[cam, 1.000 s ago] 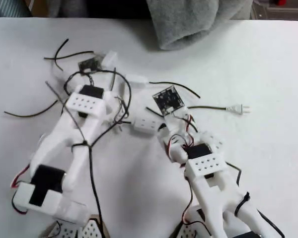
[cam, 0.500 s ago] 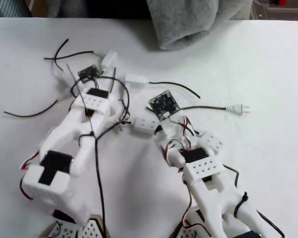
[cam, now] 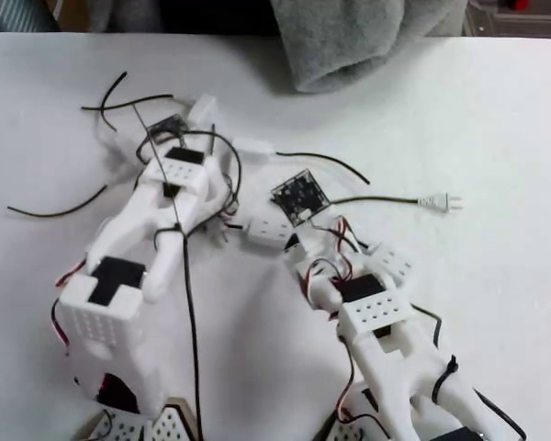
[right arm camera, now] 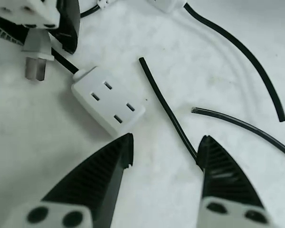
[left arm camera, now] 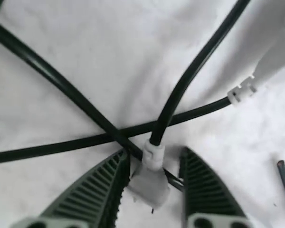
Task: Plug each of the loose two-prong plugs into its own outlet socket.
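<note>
White and two-pronged, one plug [left arm camera: 147,183] sits between the ribbed fingers [left arm camera: 102,190] of the left gripper [left arm camera: 154,154]. The fingers are closing in on it from both sides but do not grasp it yet. Its black cord [left arm camera: 194,71] runs out away from the gripper and crosses two other black cords lying on the table [cam: 496,119]. The right wrist view shows this plug with both prongs bare, in no socket, just left of the outlet block [right arm camera: 109,102].

That outlet block is white and lies flat near the middle of the table between the two arms, slotted face up. All the slots that can be seen are empty.

The right gripper [right arm camera: 167,142] hangs low over the table on the near side of the outlet block. Its fingers are partly open and grasp nothing. One fingertip [right arm camera: 126,145] is just beside the block's corner without touching it. A loose black cord [right arm camera: 168,109] runs across the table in the gap between the fingers.

A second plug [cam: 444,200] lies on the table to the right, well apart from the outlet block and from both grippers. Its prongs point right, and its black cord trails left toward the right arm.

A small white cord end [cam: 253,147] lies farther back, near the left arm's wrist. More loose black cords [cam: 119,99] lie scattered at the far left. A grey cloth [cam: 349,46] hangs over the far edge of the table.
</note>
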Robot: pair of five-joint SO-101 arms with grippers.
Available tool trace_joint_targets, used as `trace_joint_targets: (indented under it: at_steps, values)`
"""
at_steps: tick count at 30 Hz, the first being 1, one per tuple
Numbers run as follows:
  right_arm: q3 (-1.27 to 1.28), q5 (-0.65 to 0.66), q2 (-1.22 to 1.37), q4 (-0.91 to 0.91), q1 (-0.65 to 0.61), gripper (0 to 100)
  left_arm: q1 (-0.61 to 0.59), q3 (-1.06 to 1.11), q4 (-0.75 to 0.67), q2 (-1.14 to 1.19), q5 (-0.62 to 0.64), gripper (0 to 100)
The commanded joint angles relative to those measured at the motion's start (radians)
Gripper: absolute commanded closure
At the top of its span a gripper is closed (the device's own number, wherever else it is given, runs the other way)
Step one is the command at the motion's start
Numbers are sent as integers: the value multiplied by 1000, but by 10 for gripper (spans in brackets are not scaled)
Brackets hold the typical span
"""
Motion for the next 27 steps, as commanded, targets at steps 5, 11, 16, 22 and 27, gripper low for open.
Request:
trace_joint_targets:
  at_steps: [5, 11, 16, 22, 27]
  values:
    - [-8, 8, -2, -19, -4, 776, -24, -127, 133, 70, 5, 973]
    - [-8, 8, -2, -19, -4, 776, -41, -164, 219, 104, 3, 975]
    - [-8, 8, -2, -19, -4, 776, -84, -170, 258, 96, -2, 974]
    - [-3, 11, -2, -39, -4, 776, -74, -282, 390, 27, -157, 975]
    - [-3, 12, -2, -39, -4, 776, -74, -295, 394, -47, -176, 976]
